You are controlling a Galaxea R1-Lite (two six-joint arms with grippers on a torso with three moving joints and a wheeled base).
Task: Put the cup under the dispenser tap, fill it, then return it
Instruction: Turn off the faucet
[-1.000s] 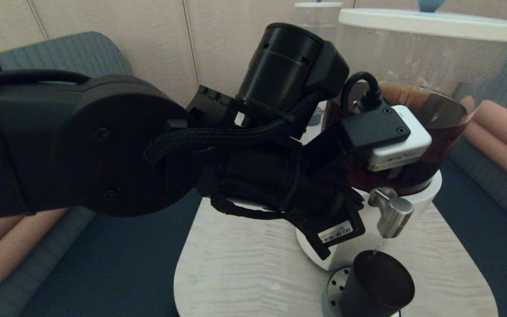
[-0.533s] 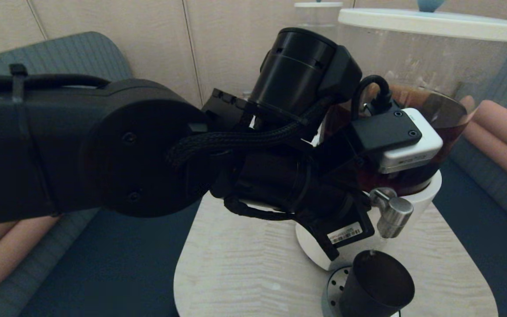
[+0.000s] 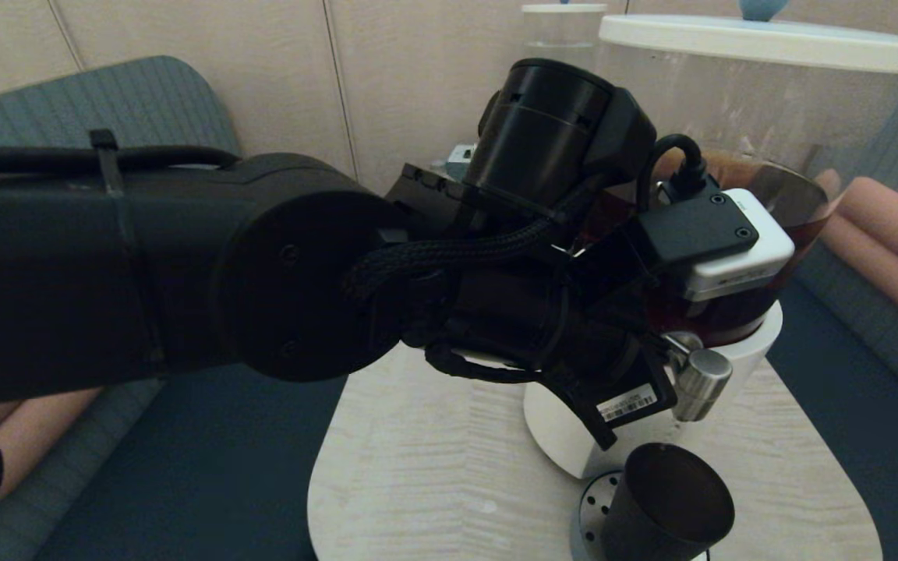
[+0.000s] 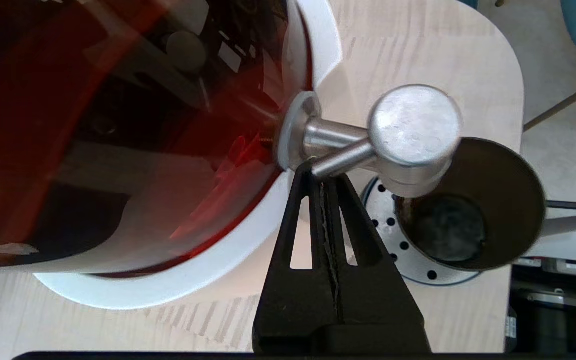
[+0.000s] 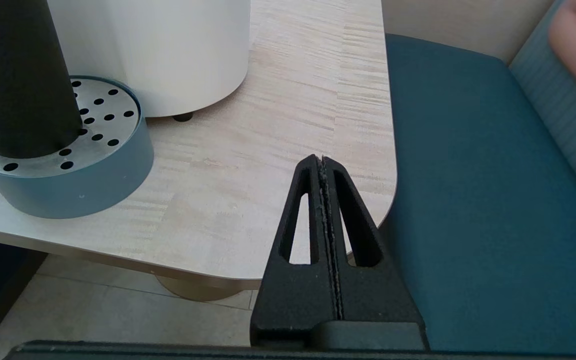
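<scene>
Filling looks to be the step in hand: the cup [image 3: 669, 502] is already standing on the perforated drip tray [image 5: 99, 150] directly beneath the tap [image 4: 408, 137], so placement is done, while returning the cup is still left. No stream is showing between tap and cup, and in the left wrist view the bottom of the cup is showing dark with what may be a shallow pool of liquid; how full it is cannot be told.

Reaching across the table [image 3: 433, 483], the left gripper [image 4: 318, 172] is sitting with its fingers pressed together, holding nothing, their tips touching the underside of the thin steel lever that is branching from the tap's stem, close to the dispenser [image 4: 133, 280] wall. I judge it is working that lever, though whether opening or closing the flow is unclear.

The right gripper [image 5: 322, 162] is hanging idle just off the table edge, near the tray, its fingers clenched on nothing.

The cup is looking matte black, tapered, handleless and upright, its mouth open beneath the brushed-steel spout, with nothing gripping it.
</scene>
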